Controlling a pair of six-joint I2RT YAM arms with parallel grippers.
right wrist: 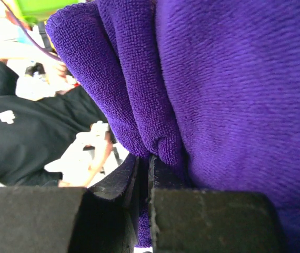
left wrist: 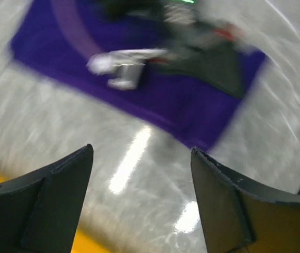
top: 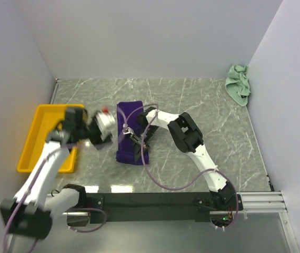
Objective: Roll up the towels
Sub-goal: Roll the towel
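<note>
Seems mid-roll on the purple towel (top: 125, 152), lying just left of centre in the top view, with its bunched folds clamped between the nearly closed fingers of the right gripper (right wrist: 149, 174); calls next for turning that bundle over along the cloth, evenly. Leaves the left gripper (left wrist: 142, 150) spread wide and empty, raised between towel and yellow tray (top: 34, 142) at the left edge. Offers open table (top: 218, 137) rightward, up to the mint towel (top: 238, 85) crumpled in the upper-right corner by the wall (top: 287, 79), not yet rolled.

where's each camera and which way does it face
Top external: above and behind, looking down; left arm, right arm, purple towel, green towel, yellow tray show.
Left wrist: on the left arm, looking past the open left gripper at the purple towel.
Right wrist: on the right arm, pressed close; right gripper shut on its folds.
Shared: all three show the purple towel.
</note>
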